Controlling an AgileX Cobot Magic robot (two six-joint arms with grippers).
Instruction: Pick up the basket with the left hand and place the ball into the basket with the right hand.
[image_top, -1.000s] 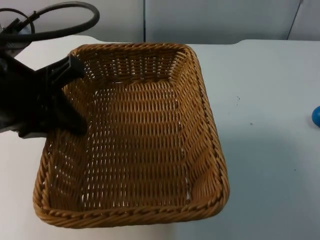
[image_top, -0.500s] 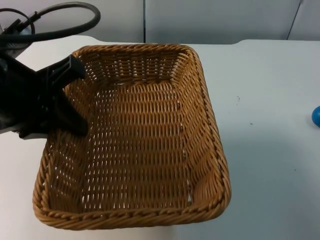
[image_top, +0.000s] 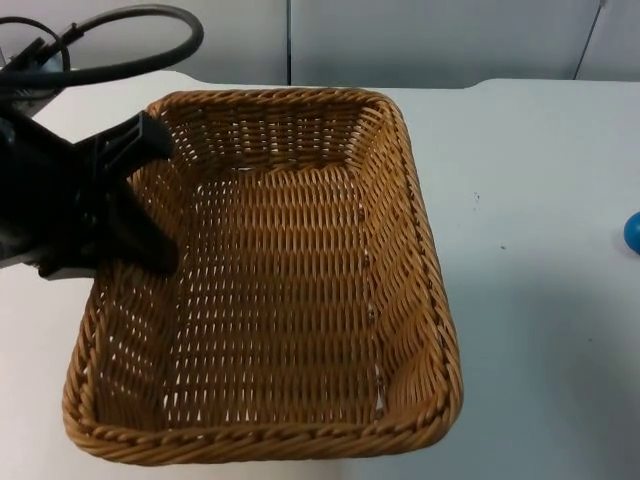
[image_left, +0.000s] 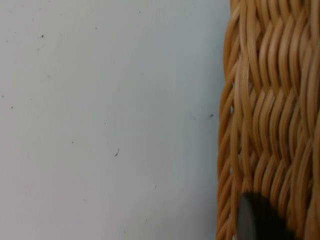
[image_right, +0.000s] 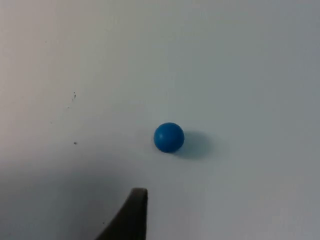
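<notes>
left hand (image_top: 150, 195) clamped on wicker basket (image_top: 400, 200) rim, blue ball (image_right: 169, 137) on table (image_top: 540, 300)

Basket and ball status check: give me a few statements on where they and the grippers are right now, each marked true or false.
1. The left gripper grips the wicker basket at its left wall. True.
2. The blue ball lies inside the basket. False: it sits on the white table, to the basket's right.
3. The right gripper holds the ball. False: in the right wrist view the ball lies apart from the fingertip.
4. The basket holds nothing. True.
</notes>
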